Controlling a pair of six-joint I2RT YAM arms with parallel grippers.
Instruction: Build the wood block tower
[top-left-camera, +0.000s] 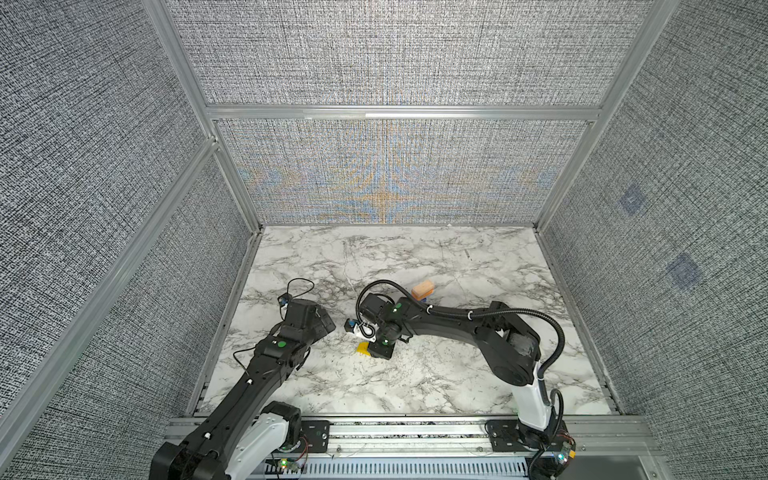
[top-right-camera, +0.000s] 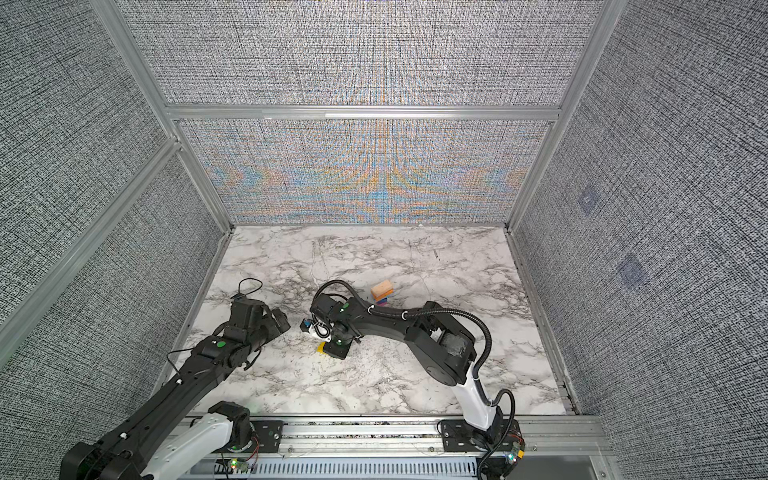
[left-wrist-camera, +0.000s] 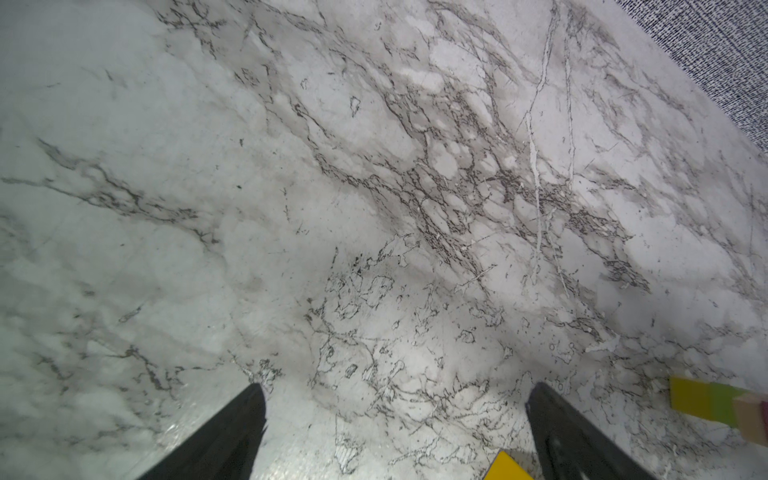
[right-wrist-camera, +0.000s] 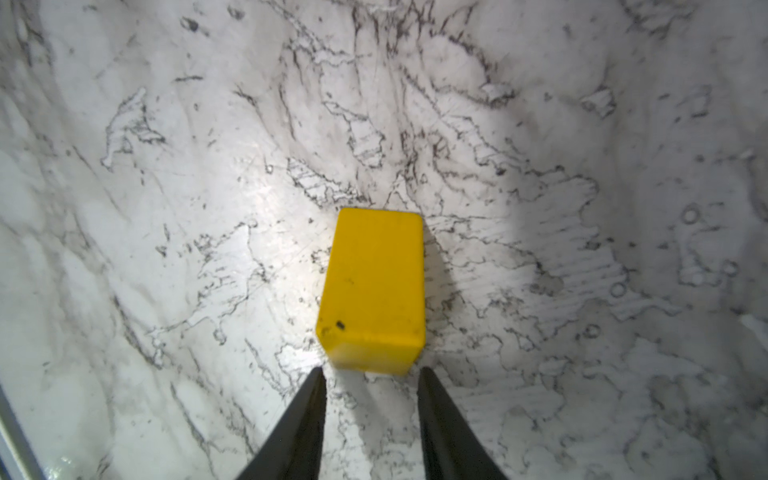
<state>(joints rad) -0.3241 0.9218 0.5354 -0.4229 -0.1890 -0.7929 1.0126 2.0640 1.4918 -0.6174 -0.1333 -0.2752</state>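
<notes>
I see the right gripper (right-wrist-camera: 371, 379) low over the marble table (top-left-camera: 415, 257). Its jaws are parted only a little and they hold nothing. The yellow block (right-wrist-camera: 372, 291) lies flat on the table just beyond the fingertips; whether they touch its near end, I cannot tell. The left gripper (left-wrist-camera: 395, 401) is spread wide and empty, a little to the left of this block. The tower (top-left-camera: 423, 289) stands farther back, just behind the right arm, with the orange slab (top-right-camera: 382, 286) on top and blue under it.
</notes>
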